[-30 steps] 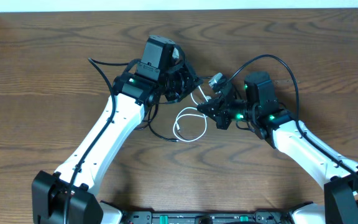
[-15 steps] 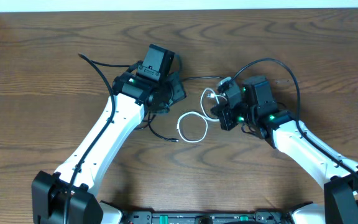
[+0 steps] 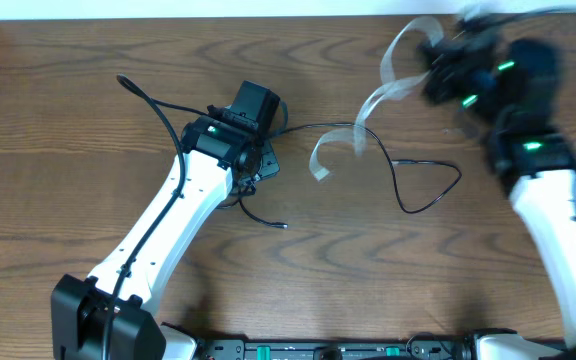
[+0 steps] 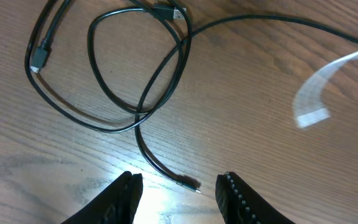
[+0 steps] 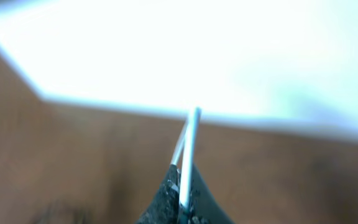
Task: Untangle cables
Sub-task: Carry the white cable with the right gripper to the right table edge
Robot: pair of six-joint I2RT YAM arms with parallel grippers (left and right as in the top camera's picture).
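So the left gripper (image 4: pixel 179 182) is hanging low over the table (image 4: pixel 272 162) with its jaws standing apart and gripping nothing. The black cables (image 4: pixel 135 81) are lying looped over each other just ahead of those jaws, with one loose end sitting right in front of the gap between them. Meanwhile the right gripper (image 5: pixel 180 186) is pinching the white cable (image 5: pixel 188 143) between its closed jaws, and from overhead that cable is trailing as a blurry ribbon from there back toward the left jaws, crossing a black strand on the way, though I can't tell which is on top.
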